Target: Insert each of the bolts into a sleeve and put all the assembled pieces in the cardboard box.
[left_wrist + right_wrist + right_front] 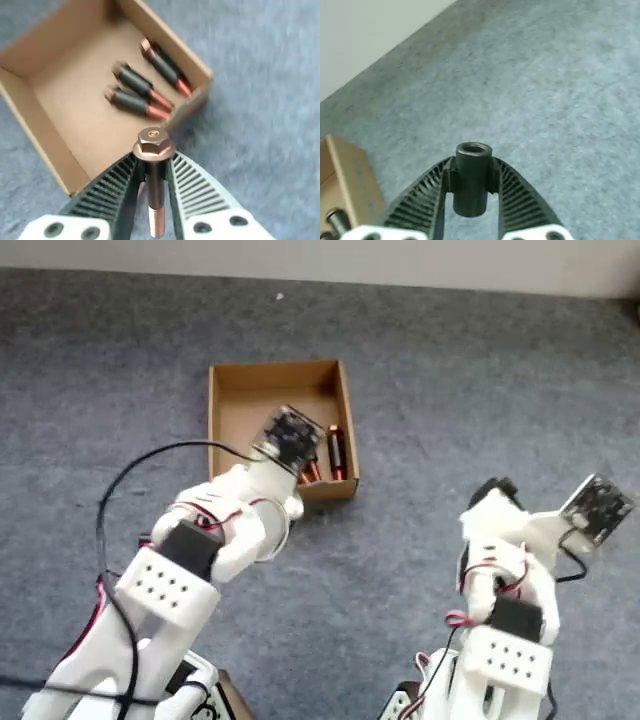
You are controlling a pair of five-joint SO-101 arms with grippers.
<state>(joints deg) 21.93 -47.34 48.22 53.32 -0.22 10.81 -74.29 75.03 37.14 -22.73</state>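
Observation:
My left gripper (154,160) is shut on a copper bolt (153,145), head up and shank hanging between the fingers. It hangs just above the near edge of the cardboard box (45,135). Three assembled pieces (137,85), dark sleeves with copper ends, lie in the box near one wall. In the high view the left arm's wrist (290,437) covers the box's (240,380) near right part, beside one assembled piece (336,452). My right gripper (472,166) is shut on a dark sleeve (471,190), bore upward, above the carpet to the right of the box (350,185).
Grey carpet (450,370) covers the table around the box. A pale strip (400,255) runs along the far edge. A black cable (130,475) loops to the left of the left arm. The right arm's wrist (597,505) is near the right border.

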